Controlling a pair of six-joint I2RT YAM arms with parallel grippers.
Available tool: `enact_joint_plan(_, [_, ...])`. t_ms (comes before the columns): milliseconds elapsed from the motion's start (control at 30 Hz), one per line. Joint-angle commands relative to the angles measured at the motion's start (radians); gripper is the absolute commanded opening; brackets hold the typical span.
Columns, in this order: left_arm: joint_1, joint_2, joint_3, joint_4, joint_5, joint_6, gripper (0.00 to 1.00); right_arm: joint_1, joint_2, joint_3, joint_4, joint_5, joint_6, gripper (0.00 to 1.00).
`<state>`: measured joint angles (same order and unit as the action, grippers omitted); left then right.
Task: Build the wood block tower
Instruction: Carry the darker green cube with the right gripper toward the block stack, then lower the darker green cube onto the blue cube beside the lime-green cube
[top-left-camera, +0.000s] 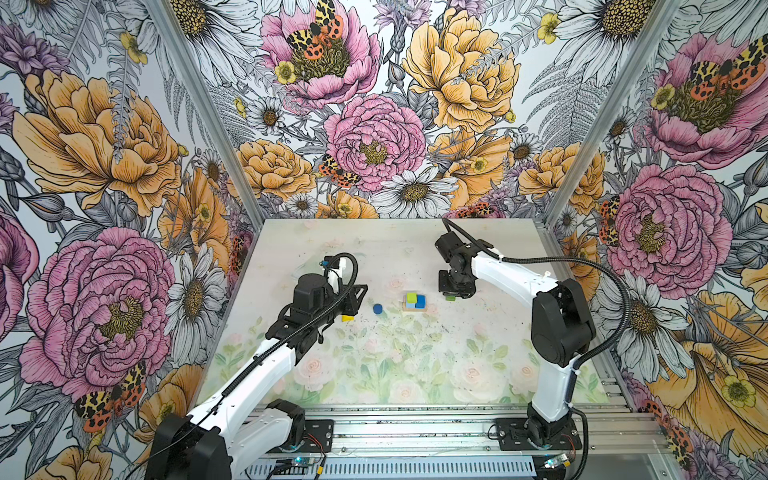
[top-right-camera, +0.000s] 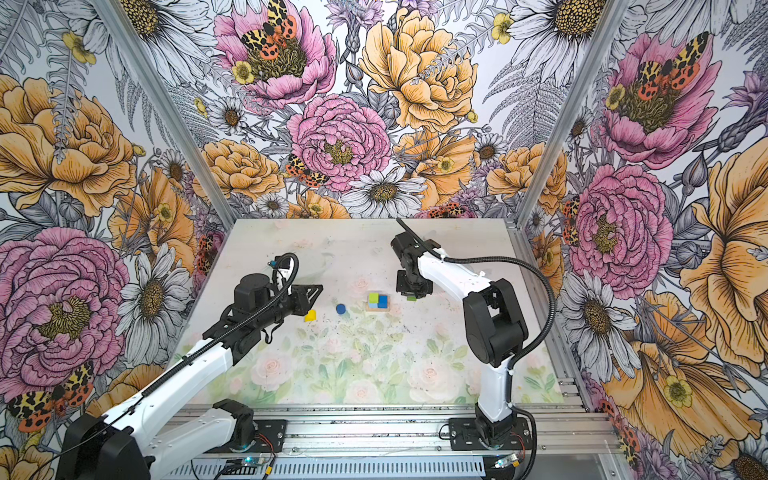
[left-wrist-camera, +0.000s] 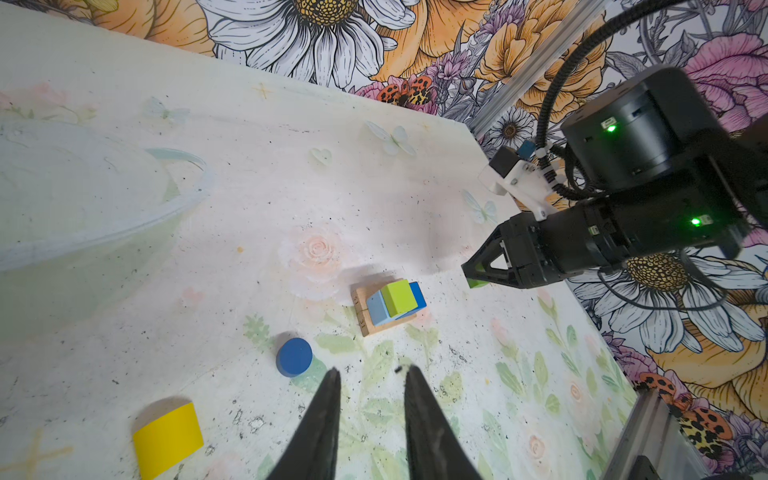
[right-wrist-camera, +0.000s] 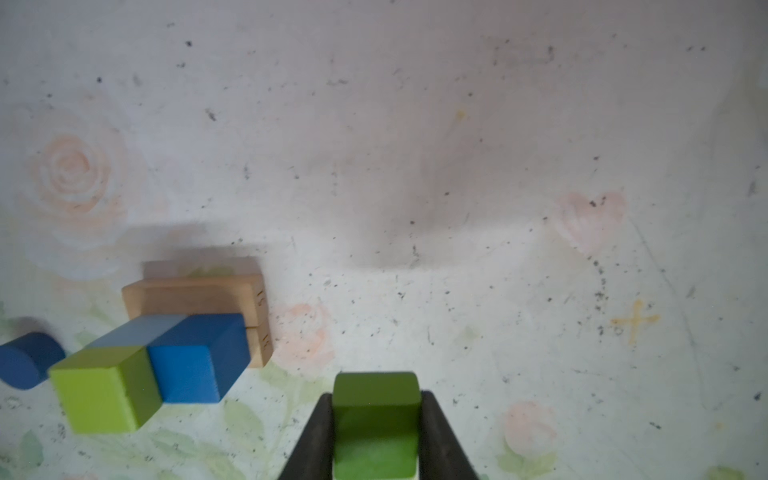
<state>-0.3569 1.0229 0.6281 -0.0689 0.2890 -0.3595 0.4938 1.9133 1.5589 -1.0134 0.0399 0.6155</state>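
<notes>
Gripping dark green cube (right-wrist-camera: 375, 419) | right end effector (right-wrist-camera: 376, 397) | seemingly clear of table (right-wrist-camera: 498, 166)

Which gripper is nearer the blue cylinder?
Left. The left gripper is close beside the blue cylinder, fingers empty; the right gripper is past the block stack on its far side, holding a green cube.

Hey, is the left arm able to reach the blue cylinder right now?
Probably yes: the left gripper is empty, fingers apart, and the blue cylinder stands alone just ahead of it, nothing in between.
</notes>
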Motion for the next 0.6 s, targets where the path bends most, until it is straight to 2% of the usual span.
enact_joint_plan(0, [-0.005,-0.016,0.009,0.030,0.018,0.004,0.28,0.035,0.022,0.063,-0.029,-0.013,0.009,0.00])
enact_joint_plan(233, [-0.014,-0.028,0.007,0.023,0.011,0.007,0.28,0.088,0.089,0.159,-0.037,-0.018,0.020,0.01])
enact_joint_plan(567, [-0.016,-0.032,0.005,0.023,0.004,0.010,0.28,0.118,0.139,0.213,-0.040,-0.021,0.029,0.02])
